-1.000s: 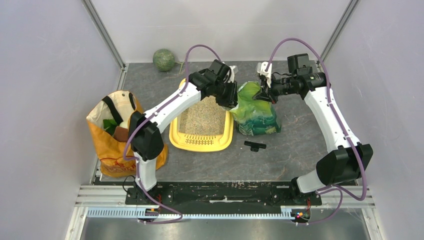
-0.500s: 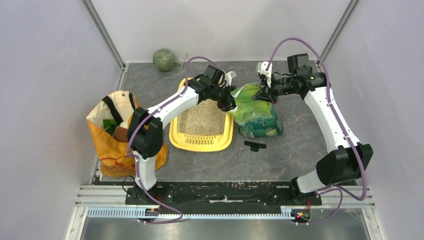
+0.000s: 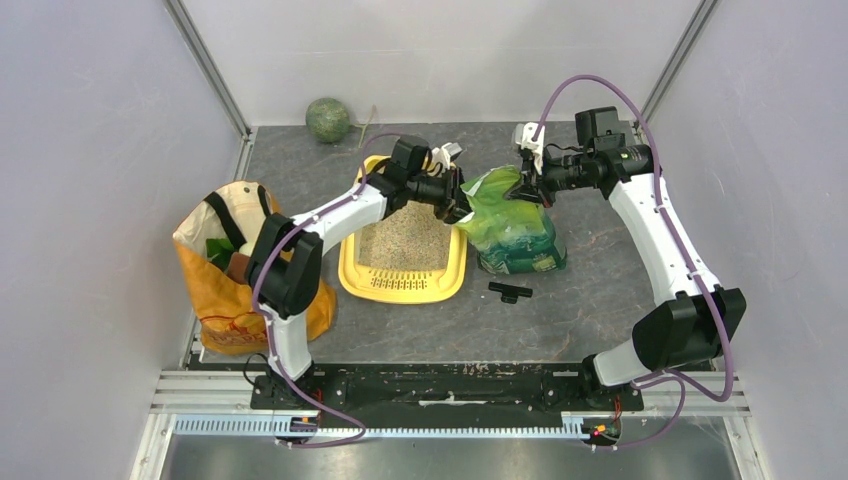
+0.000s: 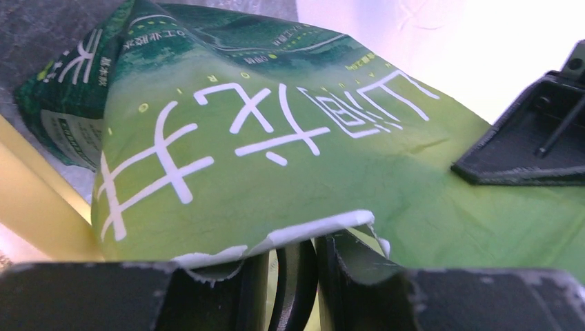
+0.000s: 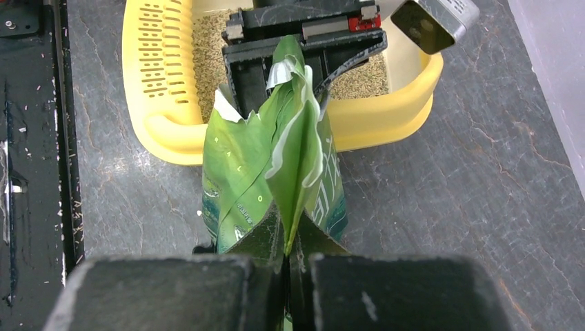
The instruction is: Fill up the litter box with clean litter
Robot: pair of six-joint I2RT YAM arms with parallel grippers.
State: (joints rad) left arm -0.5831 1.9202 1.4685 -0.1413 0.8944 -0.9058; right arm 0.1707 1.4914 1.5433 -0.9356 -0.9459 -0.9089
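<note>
- The table point(image 3: 600, 300) is a dark grey slab with pale, marble-like veining and a matt surface.
- A small flat black T-shaped piece point(image 3: 510, 291) lies on it, apart from everything else, just in front of the green bag.
- At the left edge stands an orange shopping bag point(image 3: 215, 290), soft and creased, with its mouth open and dark straps across the top.
- The litter box point(image 3: 347, 270) sits at mid-table: smooth yellow plastic, rectangular with rounded corners and a wide rolled rim. Its slotted grille point(image 3: 400, 284) is at the near end.
- The clean litter point(image 3: 405, 245) covers the floor of the box behind the grille in a grainy, sandy beige bed.
- The green bag point(image 3: 515, 235) stands touching the box's right wall. It is glossy, crinkled film printed with white characters, and its torn top shows a white inner lining.
- The right gripper point(image 5: 286, 258) has its black fingers pressed together on a folded peak of the bag's top.
- The left gripper point(image 4: 293, 262) reaches across the box to the bag's mouth. Its fingers stand a narrow gap apart and the ragged white lip drapes over them; I cannot tell if it is pinched.
- A round, mottled green ball point(image 3: 327, 119) rests in the far left corner.
</note>
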